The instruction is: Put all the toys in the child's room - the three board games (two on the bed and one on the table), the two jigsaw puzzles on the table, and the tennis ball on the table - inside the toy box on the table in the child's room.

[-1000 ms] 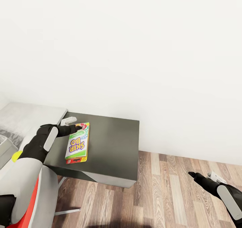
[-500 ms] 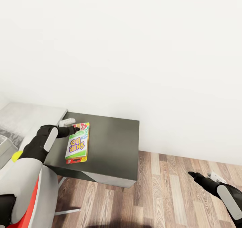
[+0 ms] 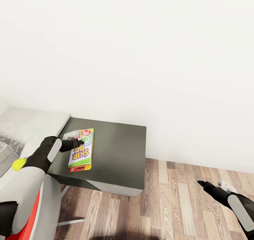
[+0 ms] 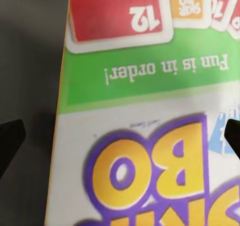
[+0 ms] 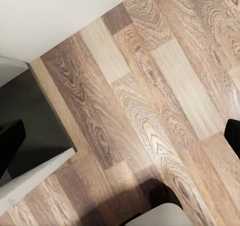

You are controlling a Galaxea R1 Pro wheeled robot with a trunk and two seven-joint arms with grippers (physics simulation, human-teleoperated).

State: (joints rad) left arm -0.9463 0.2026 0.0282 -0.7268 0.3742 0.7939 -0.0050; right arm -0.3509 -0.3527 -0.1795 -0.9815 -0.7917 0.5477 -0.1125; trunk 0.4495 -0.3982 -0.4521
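Head view: left gripper (image 3: 78, 141), spread wide, is hovering over the Skip-Bo board game (image 3: 82, 150) lying on the dark counter (image 3: 120, 151); right gripper (image 3: 201, 183), also spread wide, is hanging above wood floor (image 3: 169, 204).

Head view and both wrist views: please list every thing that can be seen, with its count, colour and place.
Board game: one, white, green, red and yellow box printed SKIP BO, flat on the cabinet's left part.
Cabinet: one, dark grey top, against the wall.
Table: one, pale grey top, left of the cabinet.
Tennis ball: one, yellow-green, at the left edge, partly behind the left arm.
Floor: wood planks, lower right.
Wall: white, behind everything.
Left gripper: black, open, over the game's far end.
Right gripper: black, open, above the floor.
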